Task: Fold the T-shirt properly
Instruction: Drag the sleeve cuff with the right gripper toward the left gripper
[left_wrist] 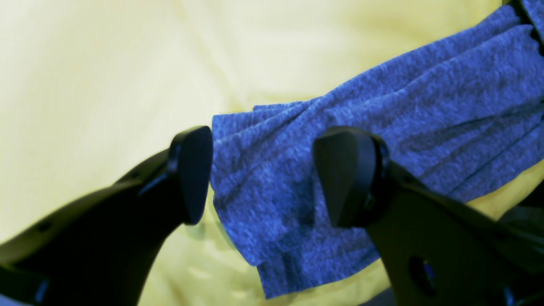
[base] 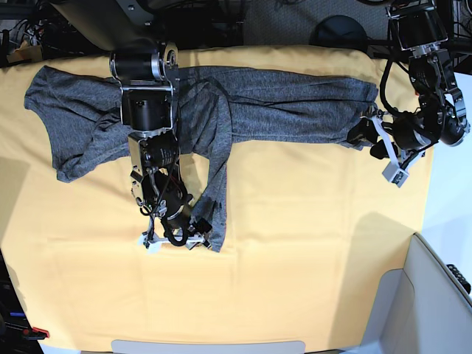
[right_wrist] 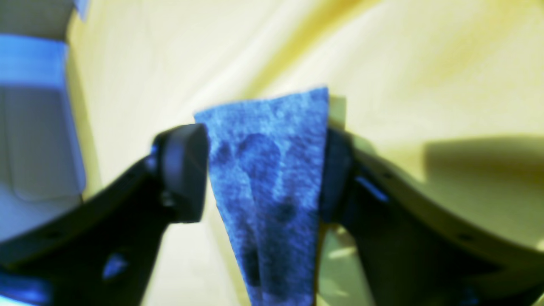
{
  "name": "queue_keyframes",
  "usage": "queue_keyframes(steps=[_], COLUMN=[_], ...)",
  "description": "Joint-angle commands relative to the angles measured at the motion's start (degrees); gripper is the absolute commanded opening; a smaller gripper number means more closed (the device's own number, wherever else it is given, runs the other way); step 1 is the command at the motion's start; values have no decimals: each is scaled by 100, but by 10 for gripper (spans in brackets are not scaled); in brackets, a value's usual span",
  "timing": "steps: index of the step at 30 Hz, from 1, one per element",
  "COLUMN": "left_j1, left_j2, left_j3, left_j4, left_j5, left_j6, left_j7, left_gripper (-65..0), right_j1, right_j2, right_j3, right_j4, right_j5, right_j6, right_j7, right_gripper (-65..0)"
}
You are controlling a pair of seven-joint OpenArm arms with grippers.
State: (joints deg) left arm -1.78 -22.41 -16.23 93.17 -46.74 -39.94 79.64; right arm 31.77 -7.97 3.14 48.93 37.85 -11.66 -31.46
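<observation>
Long-sleeved grey T-shirt (base: 273,99) spread across the far side of the yellow-orange cloth sheet (base: 310,243), one sleeve trailing toward the near edge. Right gripper (right_wrist: 265,172) astride that sleeve's cuff (fingers at both edges, grip uncertain). Left gripper (left_wrist: 263,174) spread wide over a wide end of the shirt's body.

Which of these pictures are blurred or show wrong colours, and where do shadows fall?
Both wrist views are soft and tint the grey T-shirt blue; the right wrist view is blurrier, with an arm shadow on the yellow cloth. The base view is sharp, true in colour, with soft shadows.
</observation>
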Motion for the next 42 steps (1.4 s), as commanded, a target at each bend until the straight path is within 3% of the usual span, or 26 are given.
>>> queue_keyframes(steps=[1, 4, 5, 11, 18, 24, 29, 35, 42], left_j1=[-90, -90, -90, -90, -90, -99, -99, -108, -239], left_j2=[-93, -93, -93, -93, -93, -137, -286, -286, -295], left_j3=[-25, -25, -25, -43, -61, -69, -78, -931, -1379], left_j4=[86, 86, 86, 86, 86, 86, 86, 86, 86], left_j5=[-69, -69, -69, -69, -69, -69, -69, -60, -60], left_j6=[-6, -6, -6, -6, -6, -6, -6, -6, -6], left_j7=[-21, -21, -21, -21, -38, -425, -460, -460, -399], left_gripper=[-249, -249, -249, -249, -249, -249, -249, -249, -249], right_j1=[36, 36, 36, -52, -412, -526, -702, -773, -799], right_j2=[-103, -103, -103, -103, -87, 247, 247, 168, 142], right_j3=[-133, -415, -511, -1285, -3158, -4670, -5399, -6120, -6454], right_j4=[-18, -27, -27, 334, 2224, 3349, 3639, 3947, 4466], right_j5=[97, 97, 97, 97, 97, 88, 97, 97, 97], right_j6=[-43, -43, -43, -43, -52, -87, -87, -87, -87], right_j7=[-331, -331, -331, -383, -999, -1078, -1131, -1509, -1579], right_gripper=[-432, -633, -650, -650, -650, -650, -650, -650, -650])
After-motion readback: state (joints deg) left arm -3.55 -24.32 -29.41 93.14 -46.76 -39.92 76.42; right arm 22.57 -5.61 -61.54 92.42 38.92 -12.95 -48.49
